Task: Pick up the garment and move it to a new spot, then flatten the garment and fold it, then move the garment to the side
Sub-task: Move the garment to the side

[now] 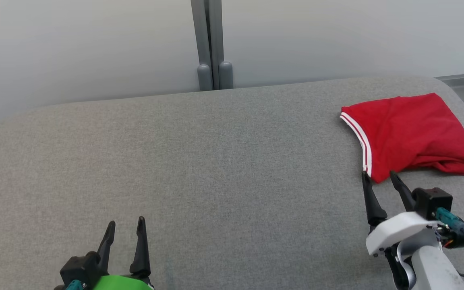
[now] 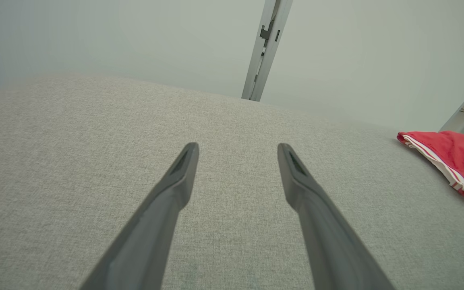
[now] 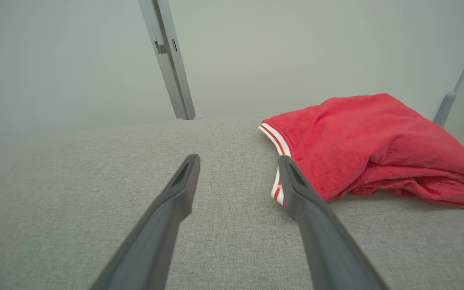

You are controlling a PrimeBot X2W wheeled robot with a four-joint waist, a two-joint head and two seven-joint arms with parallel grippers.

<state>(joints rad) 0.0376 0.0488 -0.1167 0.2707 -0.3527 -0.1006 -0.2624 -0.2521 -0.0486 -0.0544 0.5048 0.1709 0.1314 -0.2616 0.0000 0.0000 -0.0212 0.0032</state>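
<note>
The garment (image 1: 407, 135) is red with a white-striped trim and lies folded in a compact bundle at the far right of the grey padded surface (image 1: 199, 169). My right gripper (image 1: 379, 175) stands open just in front of the bundle's near corner, its fingertips close to the striped edge, nothing between them. From the right wrist the garment (image 3: 361, 149) lies just past and right of that gripper (image 3: 238, 159). At the lower left of the head view my left gripper (image 1: 126, 223) is open and empty, far from the cloth. In the left wrist view the garment (image 2: 451, 159) shows at the right edge, beyond the left gripper (image 2: 236, 147).
A pale wall with a grey vertical post (image 1: 212, 44) runs behind the surface. The surface's rounded right end (image 1: 463, 100) drops off just past the garment. Grey fabric stretches bare between the two grippers.
</note>
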